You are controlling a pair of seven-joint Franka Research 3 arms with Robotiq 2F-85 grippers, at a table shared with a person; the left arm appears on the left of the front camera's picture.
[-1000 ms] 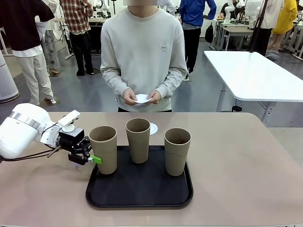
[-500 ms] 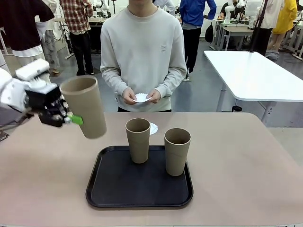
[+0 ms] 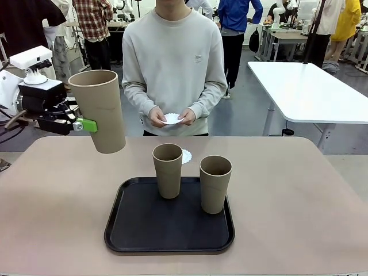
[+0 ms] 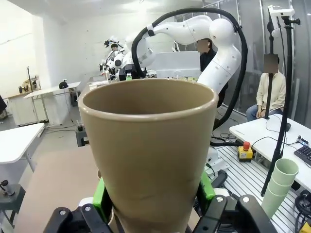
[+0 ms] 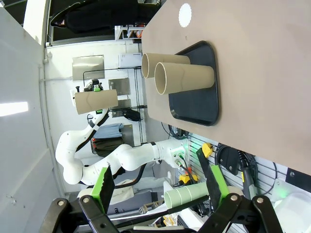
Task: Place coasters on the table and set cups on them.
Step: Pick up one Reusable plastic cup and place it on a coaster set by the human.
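Note:
My left gripper is shut on a tan cup and holds it in the air above the table's far left, tilted slightly. In the left wrist view this cup sits between the green pads. Two more cups stand on the black tray. One white coaster lies on the table just behind the middle cup. The person holds more coasters in both hands. My right gripper is open and holds nothing, looking from afar at the tray and coaster.
The person stands at the table's far edge, hands at waist height. A white table stands at the back right. The tabletop is bare left and right of the tray.
My left gripper has lifted the left cup off the tray, up and to the left. The person's hands and the other two cups have not moved.

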